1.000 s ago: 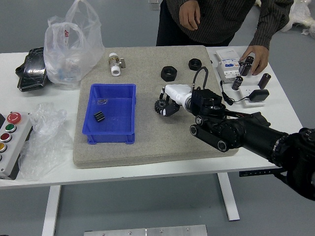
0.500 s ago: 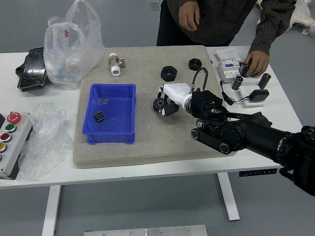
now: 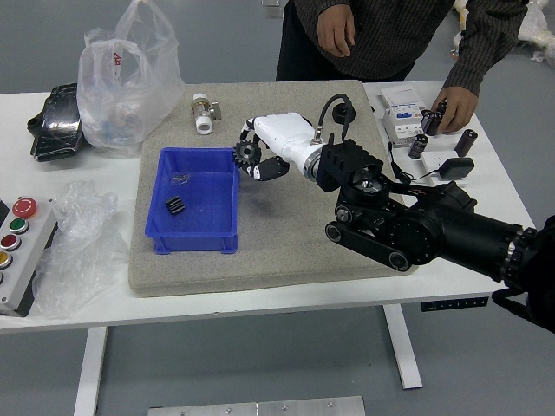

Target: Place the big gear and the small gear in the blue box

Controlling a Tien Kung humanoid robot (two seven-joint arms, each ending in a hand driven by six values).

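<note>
"So, where is your gear (image 3: 247, 153), operator?"

"You have it grasped at the fingertips of your right hand (image 3: 284, 139), held up at the right edge of the blue box (image 3: 192, 246). You can't tell from this view whether it is the big or small one."

"And in your box?"

"You'll see a dark ribbed piece (image 3: 175, 205) and a small shiny piece (image 3: 179, 179) lying apart. Your box sits on the mat (image 3: 286, 251), with a valve (image 3: 203, 113) beyond it. You also have a black ring (image 3: 343, 113) just past your hand."

"Anyone across your tabletop (image 3: 329, 297)?"

"Yes, facing you: one of the person's hands (image 3: 455, 108) is by the black cylinders (image 3: 431, 120), the other (image 3: 336, 30) hangs down."
</note>
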